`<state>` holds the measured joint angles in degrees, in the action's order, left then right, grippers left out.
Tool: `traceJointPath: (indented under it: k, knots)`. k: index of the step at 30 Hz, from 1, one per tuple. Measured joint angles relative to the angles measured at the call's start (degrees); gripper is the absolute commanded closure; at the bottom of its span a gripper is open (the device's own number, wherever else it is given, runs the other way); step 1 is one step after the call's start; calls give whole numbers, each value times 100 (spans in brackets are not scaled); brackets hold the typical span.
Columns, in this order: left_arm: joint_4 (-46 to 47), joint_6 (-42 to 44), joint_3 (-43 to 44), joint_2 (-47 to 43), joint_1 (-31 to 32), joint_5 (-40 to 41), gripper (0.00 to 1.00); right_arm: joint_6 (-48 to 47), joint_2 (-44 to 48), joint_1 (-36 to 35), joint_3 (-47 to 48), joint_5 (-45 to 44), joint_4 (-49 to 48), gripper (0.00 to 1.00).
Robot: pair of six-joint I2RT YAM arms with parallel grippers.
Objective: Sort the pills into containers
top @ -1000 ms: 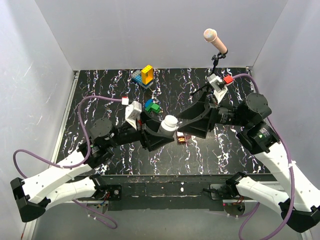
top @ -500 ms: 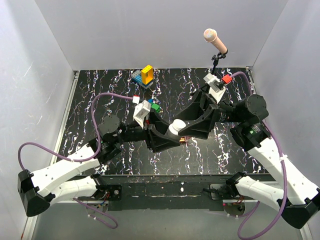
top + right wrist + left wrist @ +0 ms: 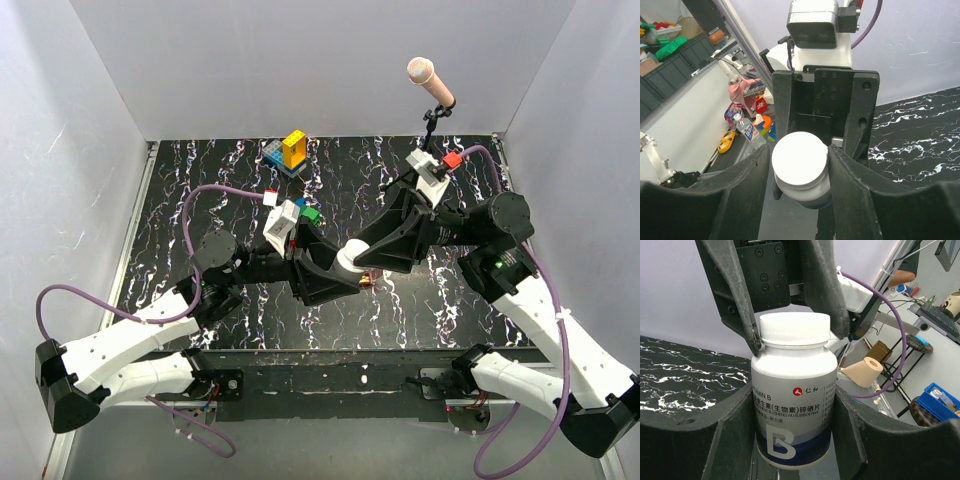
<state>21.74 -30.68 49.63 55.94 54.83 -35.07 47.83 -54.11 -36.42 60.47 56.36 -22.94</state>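
**Pill Box Position and Tool Status**

The pill box (image 3: pixel 366 281) lies on the table (image 3: pixel 200 190) near centre, at 5 o'clock from the bottle (image 3: pixel 792 405). The left tool (image 3: pixel 792 390) is partly closed and clamps the bottle body. The right tool (image 3: pixel 800 152) is partly closed on the white cap (image 3: pixel 795 325).

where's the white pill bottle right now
In the top view the white plastic vitamin bottle with a ribbed white cap is mid-table, body in the jaws of the left gripper, cap in those of the right gripper, near the green toy block.
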Motion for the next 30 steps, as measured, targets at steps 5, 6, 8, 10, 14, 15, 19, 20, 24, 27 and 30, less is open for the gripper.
traceJointPath:
  k: [5, 6, 8, 10, 14, 15, 19, 20, 24, 27, 30]
  knots:
    - [17, -11, 4, 0, 0, -7, 100, -4, 7, 4, -37, -7, -7, 55]
    - [20, -13, 4, 0, 0, -4, 100, -2, 11, 4, -37, -11, -2, 57]
    - [24, -13, 4, 0, 0, 0, 100, -24, 26, 4, -37, -28, 20, 60]
    - [17, -11, 4, 0, 0, 13, 100, -92, 46, 4, -35, -57, 96, 62]
    - [-96, 50, 13, 0, 4, 79, 100, -326, 116, 4, -22, -160, 428, 66]
    - [-168, 92, 28, 2, 4, 120, 100, -396, 136, 4, -15, -214, 546, 68]
    - [-459, 286, 129, 17, 7, 341, 100, -697, 219, 28, 63, -487, 1058, 70]
    - [-529, 337, 164, 28, 7, 411, 100, -761, 236, 33, 83, -575, 1176, 71]
    - [-802, 577, 275, 96, 11, 741, 100, -927, 280, 46, 133, -992, 1591, 71]
    - [-981, 739, 348, 153, 11, 1029, 100, -992, 289, 52, 162, -1346, 1851, 73]
    - [-1150, 881, 452, 256, 13, 1314, 100, -1062, 291, 76, 212, -1714, 2127, 75]
